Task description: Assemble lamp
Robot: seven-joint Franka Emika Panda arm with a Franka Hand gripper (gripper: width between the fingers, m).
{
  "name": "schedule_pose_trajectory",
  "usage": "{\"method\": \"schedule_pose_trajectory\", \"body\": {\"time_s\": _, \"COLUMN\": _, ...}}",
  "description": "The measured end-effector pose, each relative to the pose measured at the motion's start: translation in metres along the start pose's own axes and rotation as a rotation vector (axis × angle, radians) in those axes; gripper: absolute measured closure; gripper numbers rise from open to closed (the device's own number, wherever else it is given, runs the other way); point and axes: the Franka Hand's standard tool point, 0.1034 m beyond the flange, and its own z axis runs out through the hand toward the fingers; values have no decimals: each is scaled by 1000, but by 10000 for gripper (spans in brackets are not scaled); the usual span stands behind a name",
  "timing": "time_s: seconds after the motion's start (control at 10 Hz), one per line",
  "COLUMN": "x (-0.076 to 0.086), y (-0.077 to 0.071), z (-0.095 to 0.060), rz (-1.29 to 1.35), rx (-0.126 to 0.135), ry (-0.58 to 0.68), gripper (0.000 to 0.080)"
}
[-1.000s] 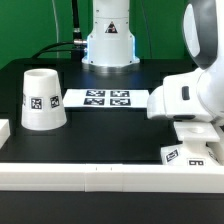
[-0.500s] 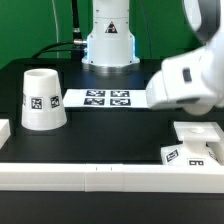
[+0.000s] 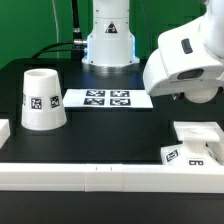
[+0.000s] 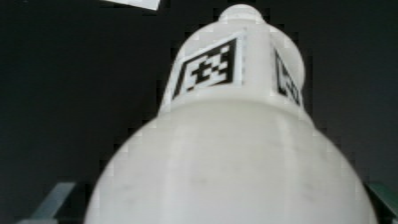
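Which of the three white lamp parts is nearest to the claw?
The bulb: it fills the wrist view, while the shade and base rest on the table.

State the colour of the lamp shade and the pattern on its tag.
White, with a black-and-white square tag; the shade shows best in the exterior view.

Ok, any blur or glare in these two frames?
Exterior view: evenly lit and crisp; the shade and marker board show sharp edges. Wrist view: the bulb fills the frame, soft throughout, its near end a featureless white blur; its tag is grainy but readable.
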Motion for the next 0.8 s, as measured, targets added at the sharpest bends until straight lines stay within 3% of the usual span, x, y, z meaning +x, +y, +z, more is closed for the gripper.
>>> {"method": "schedule_pose_trajectory", "body": {"time_s": 0.1, "x": 11, "y": 0, "z": -6, "rz": 1, "rx": -2, "ry": 83, "gripper": 223}}
{"method": "schedule_pose_trajectory", "body": {"time_s": 0.2, "x": 10, "y": 1, "z": -12, "rz": -10, "rx": -6, "ry": 146, "gripper": 223}}
{"method": "schedule_pose_trajectory", "body": {"time_s": 0.5, "x": -6, "y": 8, "z": -57, "rz": -48, "rx": -25, "ry": 340, "gripper": 223}}
{"method": "schedule_pose_trajectory", "body": {"time_s": 0.6, "x": -11, "y": 7, "z": -64, "rz": -48, "rx": -26, "ry": 351, "gripper": 223}}
{"method": "schedule_pose_trajectory", "body": {"time_s": 0.8, "x": -1, "y": 8, "z": -71, "rz": -45, "rx": -34, "ry": 492, "gripper": 223}}
